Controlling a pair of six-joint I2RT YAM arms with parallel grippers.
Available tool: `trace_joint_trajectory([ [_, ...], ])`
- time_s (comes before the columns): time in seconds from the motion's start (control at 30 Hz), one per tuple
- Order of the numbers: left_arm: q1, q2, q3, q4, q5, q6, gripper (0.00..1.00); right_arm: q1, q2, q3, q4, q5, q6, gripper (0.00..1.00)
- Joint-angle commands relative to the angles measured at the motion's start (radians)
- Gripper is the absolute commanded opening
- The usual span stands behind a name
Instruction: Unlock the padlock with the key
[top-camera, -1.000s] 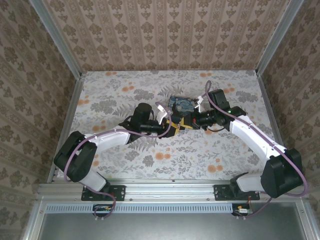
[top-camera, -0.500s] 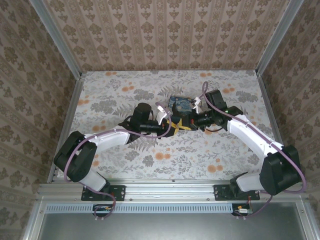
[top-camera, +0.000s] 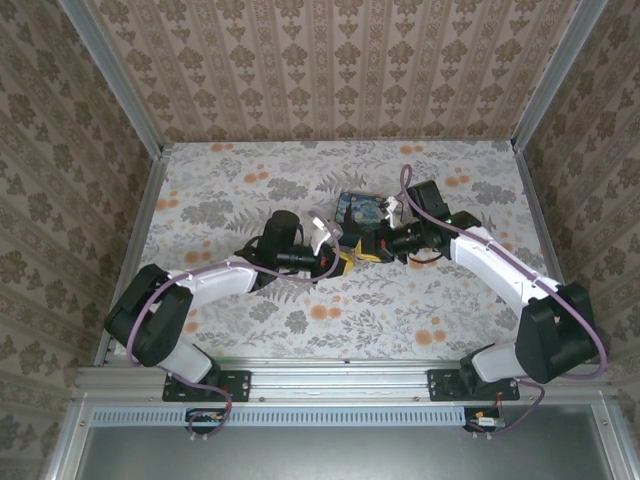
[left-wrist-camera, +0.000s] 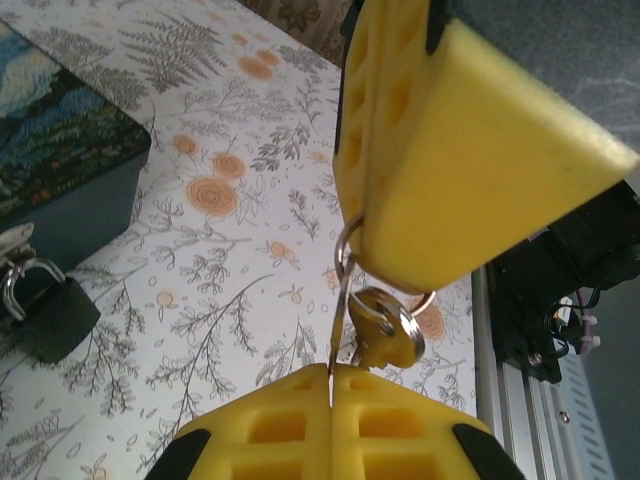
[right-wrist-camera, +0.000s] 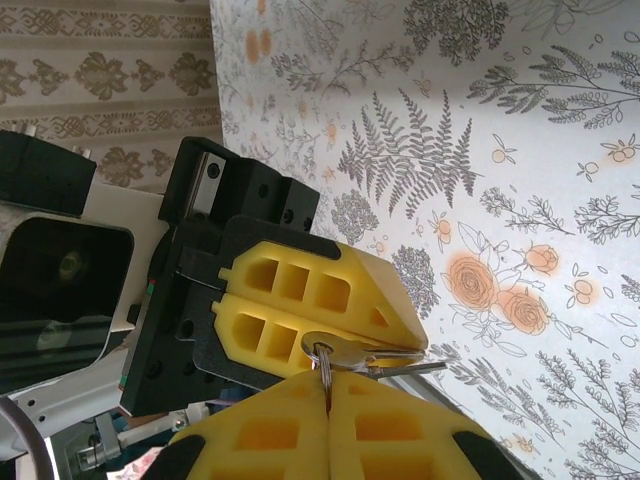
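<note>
My left gripper (top-camera: 345, 262) (left-wrist-camera: 330, 372) is shut on a silver key (right-wrist-camera: 385, 352), which the left wrist view catches edge-on. My right gripper (top-camera: 372, 248) (right-wrist-camera: 327, 383) meets it tip to tip and is shut on the key ring (left-wrist-camera: 347, 238). A second key (left-wrist-camera: 381, 335) dangles from that ring. The black padlock (left-wrist-camera: 47, 315) with its silver shackle hangs closed on the latch of a blue tin box (top-camera: 358, 210) (left-wrist-camera: 60, 180), a short way from both grippers. The held keys hover above the table.
The floral tablecloth (top-camera: 240, 190) covers the table inside patterned walls. An aluminium rail (top-camera: 340, 375) runs along the near edge by the arm bases. Open cloth lies to the left of and in front of the box.
Both grippers have shifted slightly toward the near edge together, with the keys still held between them. The box and padlock have not moved.
</note>
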Motion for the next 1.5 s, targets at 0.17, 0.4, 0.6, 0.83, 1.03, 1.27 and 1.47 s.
trace_joint_trajectory([
  [0.17,0.000,-0.062,-0.012,-0.003,0.055,-0.011,0.00,-0.023,0.058,0.014,-0.002,-0.012,-0.073,0.17],
  [0.4,0.001,-0.067,-0.009,-0.037,0.069,-0.014,0.00,-0.052,0.074,-0.011,0.032,-0.036,-0.100,0.31],
  [0.6,-0.001,-0.059,0.003,-0.083,0.088,-0.014,0.00,-0.076,0.048,-0.032,0.098,-0.038,-0.106,0.42],
  [0.83,-0.002,-0.056,0.014,-0.138,0.132,-0.022,0.00,-0.086,0.044,-0.029,0.201,-0.205,-0.246,0.42],
  [1.03,-0.001,-0.060,0.027,-0.172,0.161,-0.034,0.00,-0.069,0.058,-0.039,0.199,-0.348,-0.412,0.45],
  [1.27,0.001,-0.074,0.018,-0.150,0.200,-0.083,0.00,-0.064,0.056,-0.057,0.164,-0.398,-0.540,0.51],
  [1.47,0.013,-0.087,0.020,-0.152,0.218,-0.092,0.00,-0.061,0.082,-0.059,0.139,-0.389,-0.585,0.52],
])
